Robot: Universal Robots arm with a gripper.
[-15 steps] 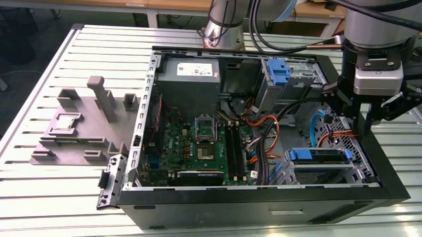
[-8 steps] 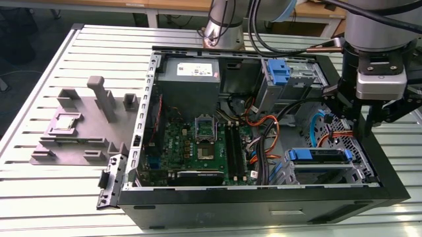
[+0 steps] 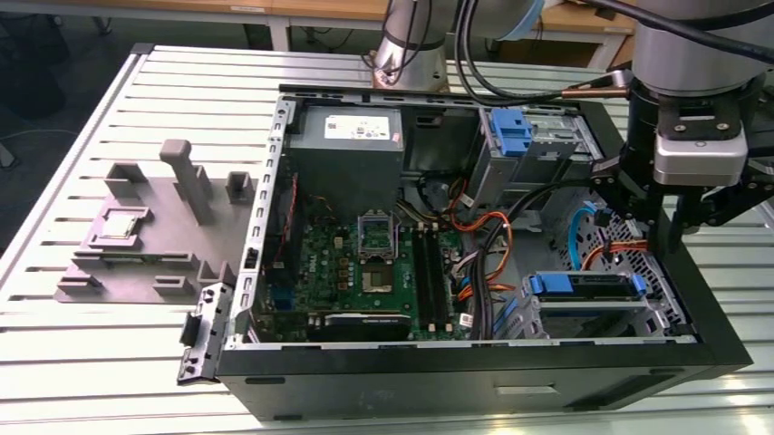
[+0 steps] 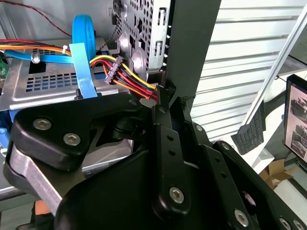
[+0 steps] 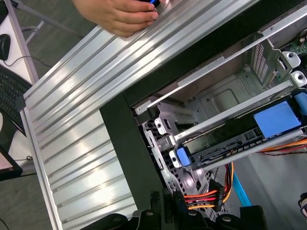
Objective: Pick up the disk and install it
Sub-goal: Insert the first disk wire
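Note:
The disk [image 3: 586, 286] lies flat in the drive cage at the near corner of the open computer case, on the exterior view's right. Blue rails run along its edges. In the first wrist view the disk [image 5: 273, 120] shows a blue label and a blue rail tab at its end, held between the cage's metal rails. My gripper [image 3: 665, 237] hangs just above the case's right wall, a short way beyond the disk and apart from it. In the second wrist view its black linkage [image 4: 144, 158] sits next to that wall and a bundle of coloured cables [image 4: 127, 76].
An upright blue latch [image 3: 514, 132] stands in the far bay. The motherboard [image 3: 362, 263] and power supply [image 3: 348, 136] fill the case's left. A grey fixture [image 3: 158, 227] sits on the slatted table. A person's hand [image 5: 117, 14] rests on the table beside the case, touching something blue.

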